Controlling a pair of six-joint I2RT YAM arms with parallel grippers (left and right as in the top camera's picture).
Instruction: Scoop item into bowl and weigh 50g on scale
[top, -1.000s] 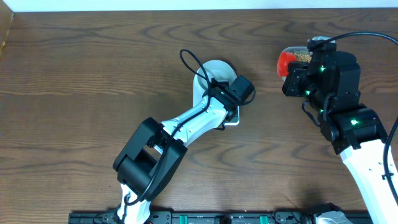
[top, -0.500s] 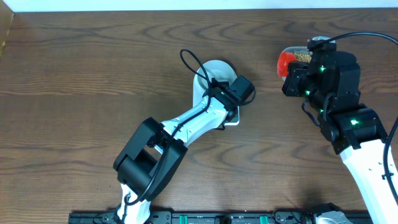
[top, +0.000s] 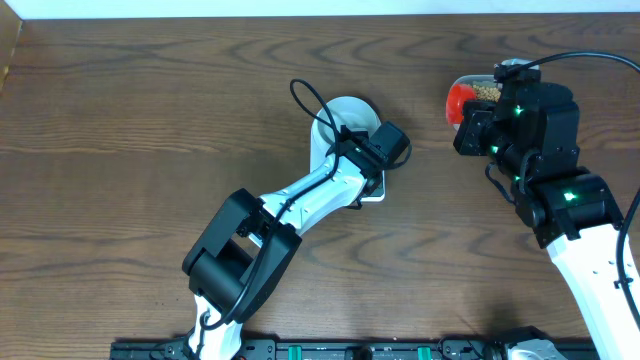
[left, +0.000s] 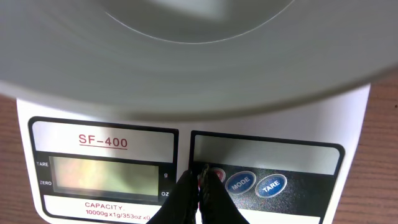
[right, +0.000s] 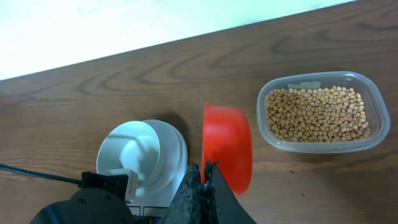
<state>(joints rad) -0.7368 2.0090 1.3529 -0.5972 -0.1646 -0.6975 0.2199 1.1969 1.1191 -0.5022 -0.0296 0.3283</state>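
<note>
Right wrist view: beans (right: 317, 115) sit in clear tub (right: 380, 138) on the tabletop (right: 93, 81), apart from bowl (right: 134, 152) on scale (left: 102, 141). They look small, hard, round and light, so they'll likely roll and spill; scoop, don't pinch. Right fingers (right: 191, 183) shut, apparently on red scoop (right: 227, 146) handle, grip itself hidden. Left fingers (left: 188, 190) shut, empty, tips at a scale button. Display unreadable; bowl cut off in left wrist view.
</note>
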